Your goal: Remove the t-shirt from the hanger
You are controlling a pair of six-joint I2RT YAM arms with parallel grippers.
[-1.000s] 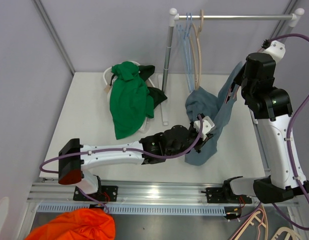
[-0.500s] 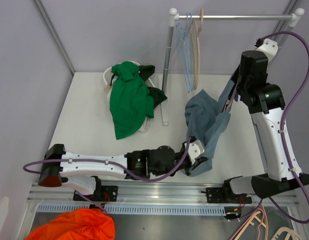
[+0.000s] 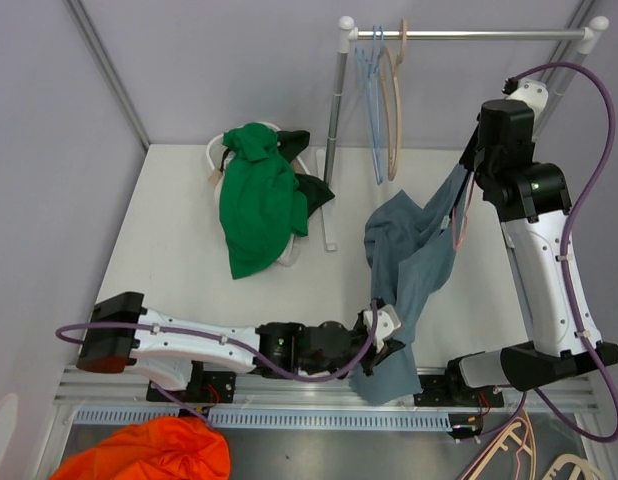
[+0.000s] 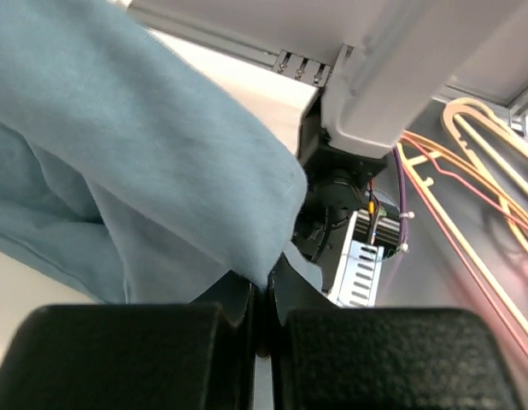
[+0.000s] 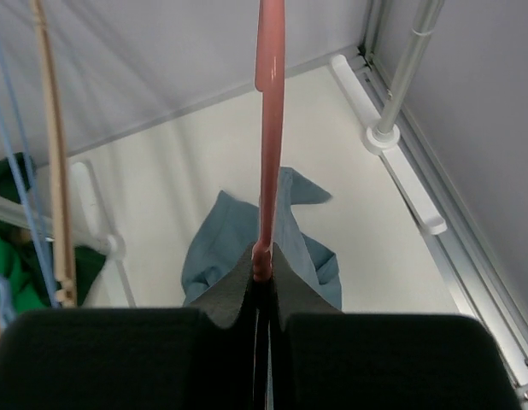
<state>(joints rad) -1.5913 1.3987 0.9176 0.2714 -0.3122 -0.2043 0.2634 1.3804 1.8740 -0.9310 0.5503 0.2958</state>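
Your left hand (image 4: 262, 299) pinches the blue t-shirt (image 3: 414, 255) at the near edge of the table (image 3: 169, 250), while your right hand (image 5: 262, 272) clamps the pink hanger (image 5: 269, 128) high above it.

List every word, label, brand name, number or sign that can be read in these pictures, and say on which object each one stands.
No text can be read in any view.
The blue t-shirt, the green garment, the orange cloth and the pink hanger carry no visible print.
Any marking on the left arm or the right arm is too small to read.
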